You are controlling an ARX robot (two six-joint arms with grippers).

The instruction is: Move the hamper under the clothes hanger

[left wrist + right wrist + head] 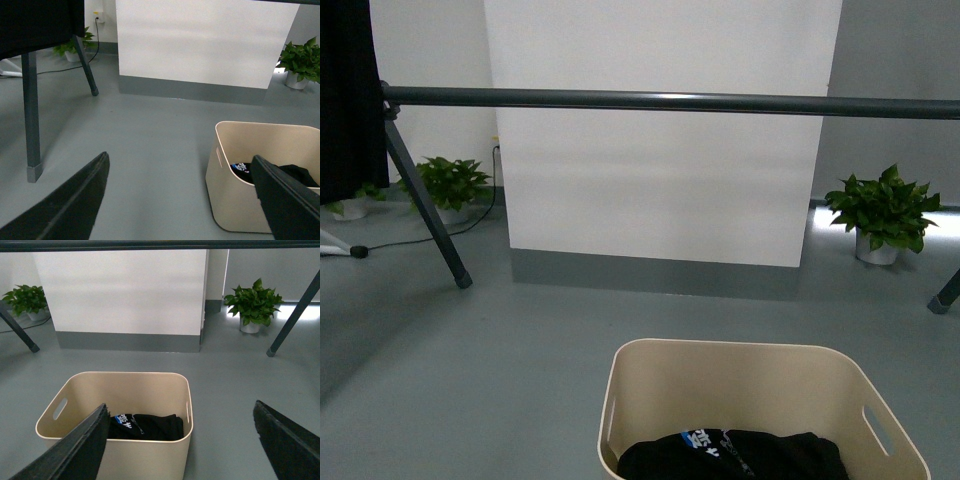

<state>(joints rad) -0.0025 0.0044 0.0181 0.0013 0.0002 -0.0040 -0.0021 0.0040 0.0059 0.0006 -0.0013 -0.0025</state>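
Here one hamper [760, 400], one clothes hanger [650, 101], two plants [882, 212].

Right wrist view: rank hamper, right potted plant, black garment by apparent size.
1. hamper, largest, though it is also nearest the camera.
2. black garment inside it, partly hidden.
3. right potted plant; looks close to the garment, sits farther back, so this ranking is unsure.

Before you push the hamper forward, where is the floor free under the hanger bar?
Bare grey floor lies between the hamper and the white wall panel, below the clothes hanger bar. The left slanted leg and the potted plants border the sides.
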